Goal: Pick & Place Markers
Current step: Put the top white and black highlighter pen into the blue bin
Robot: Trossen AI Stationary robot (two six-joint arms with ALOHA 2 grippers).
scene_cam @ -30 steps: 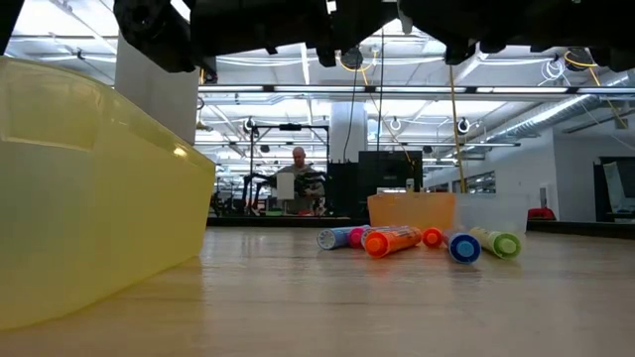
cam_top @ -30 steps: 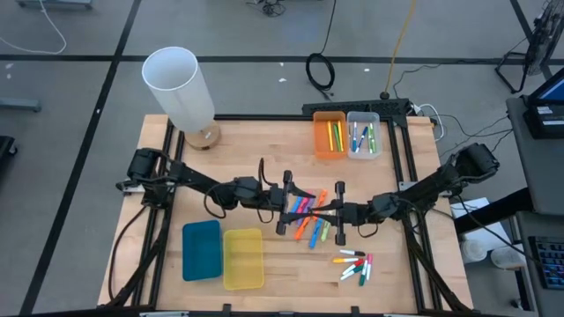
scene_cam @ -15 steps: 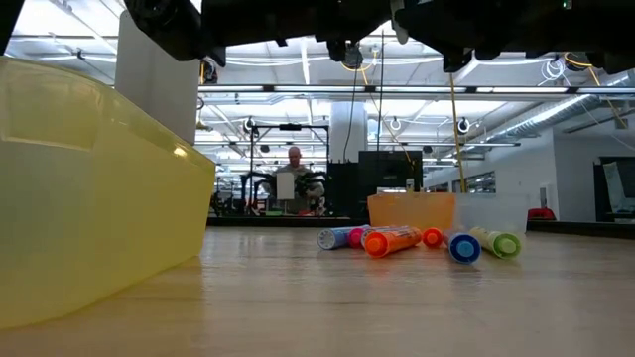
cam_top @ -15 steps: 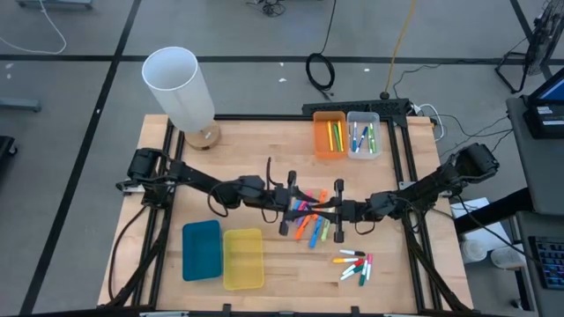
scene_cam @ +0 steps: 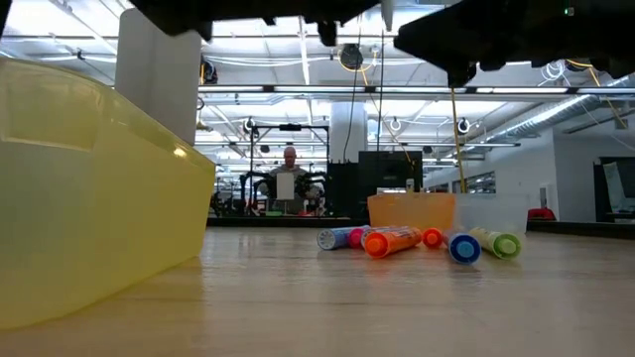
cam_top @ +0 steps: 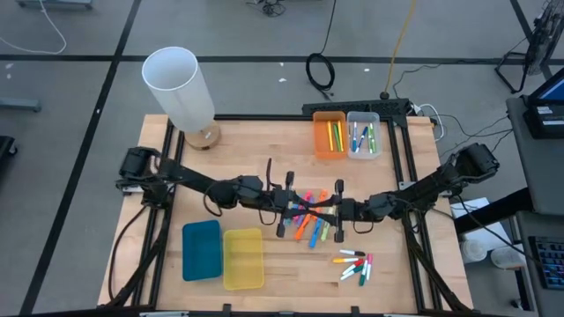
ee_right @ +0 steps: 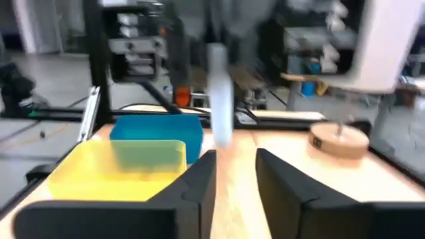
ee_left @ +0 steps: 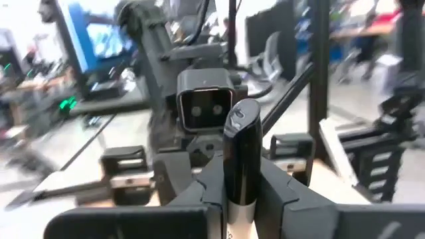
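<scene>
A thin white marker with a black cap (ee_left: 240,149) is held above the table's middle, with my left gripper (cam_top: 289,211) shut on it. My right gripper (cam_top: 333,211) faces it from the right, a short way off. Its fingers (ee_right: 199,182) are open, and the marker's white body (ee_right: 220,93) shows just ahead of them. Under both grippers a pile of coloured highlighters (cam_top: 310,227) lies on the table (cam_top: 264,141). Several thin markers (cam_top: 355,264) lie near the front right. My left gripper pinches the marker between its two fingers (ee_left: 199,192), about where the black cap meets the white body (ee_left: 234,209). The fingers come level from the table's left and lie across the marker. It stands roughly upright, cap up, clear of the table.
An orange bin (cam_top: 330,134) and a clear bin (cam_top: 363,134) with markers stand at the back right. A blue bin (cam_top: 202,249) and a yellow bin (cam_top: 243,258) sit at the front left. A white cylinder on a wooden base (cam_top: 181,88) is at the back left.
My left gripper has risen a little over the pile of highlighters. The highlighters on the table have stayed where they were.
</scene>
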